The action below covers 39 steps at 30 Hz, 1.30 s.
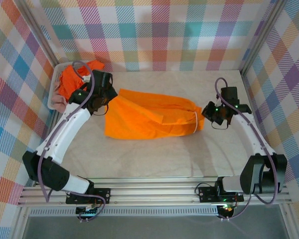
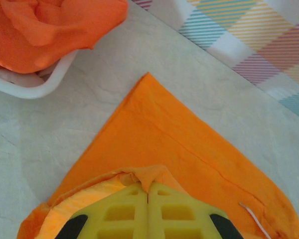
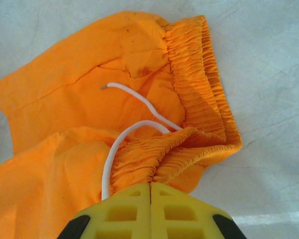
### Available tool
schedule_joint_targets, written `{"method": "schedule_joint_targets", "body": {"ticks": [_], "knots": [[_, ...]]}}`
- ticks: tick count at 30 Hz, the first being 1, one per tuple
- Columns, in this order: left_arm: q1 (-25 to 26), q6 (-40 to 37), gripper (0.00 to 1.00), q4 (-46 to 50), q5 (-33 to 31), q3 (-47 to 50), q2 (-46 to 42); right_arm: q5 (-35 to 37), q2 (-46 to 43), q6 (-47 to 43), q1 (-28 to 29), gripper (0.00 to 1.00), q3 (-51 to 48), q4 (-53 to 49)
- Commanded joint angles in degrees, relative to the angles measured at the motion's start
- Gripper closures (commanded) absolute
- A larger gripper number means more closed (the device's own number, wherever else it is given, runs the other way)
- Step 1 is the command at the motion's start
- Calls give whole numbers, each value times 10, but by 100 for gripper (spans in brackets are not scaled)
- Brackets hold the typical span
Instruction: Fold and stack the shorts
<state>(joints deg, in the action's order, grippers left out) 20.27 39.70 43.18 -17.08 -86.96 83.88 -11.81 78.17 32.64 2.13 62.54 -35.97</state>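
Observation:
A pair of bright orange shorts [image 1: 149, 117] lies spread across the middle of the table, its gathered waistband [image 3: 199, 84] and white drawstring [image 3: 134, 102] toward the right. My left gripper [image 2: 148, 190] is shut on a pinch of the shorts' leg hem [image 2: 154, 174] at the cloth's left end. My right gripper [image 3: 150, 185] is shut on the bunched waistband at the right end, lifting a fold of it. More orange shorts [image 1: 72, 79] sit heaped in the white basket [image 1: 54, 94] at the back left.
The basket's white rim [image 2: 35, 87] is close to the left gripper, just beyond the shorts' corner. Checked walls enclose the table on three sides. Bare tabletop [image 1: 154, 159] stretches in front of the shorts, and more [image 1: 189, 82] lies behind them.

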Motion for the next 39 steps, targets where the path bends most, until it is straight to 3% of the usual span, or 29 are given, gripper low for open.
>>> {"method": "schedule_joint_targets", "body": {"ticks": [1,9,13,15,18,19,21,22,26,31,39], "knots": [[-17,8,100,-32,4,-40,41,-14,29,25,-12,93,29,21],[-47,12,100,-35,26,-136,189,-55,150,56,-51,87,96,46],[-63,20,100,-32,43,-203,276,-86,229,89,-74,72,151,57],[-70,21,94,-42,68,-245,330,-117,271,114,-85,64,189,69],[-84,18,65,-26,122,-351,401,-182,301,159,-103,46,233,99],[-87,13,50,-16,140,-382,413,-190,295,162,-104,43,239,110],[-87,-7,10,-7,157,-428,407,-186,258,157,-95,38,229,133],[-87,-13,0,-8,163,-428,392,-188,238,154,-88,36,215,147],[-81,-9,0,-59,223,-310,289,-216,185,131,-33,27,169,172],[-55,48,0,-196,269,-72,186,-241,241,112,26,22,204,164],[-9,72,0,-315,253,122,197,-211,369,81,25,22,268,131]]}}
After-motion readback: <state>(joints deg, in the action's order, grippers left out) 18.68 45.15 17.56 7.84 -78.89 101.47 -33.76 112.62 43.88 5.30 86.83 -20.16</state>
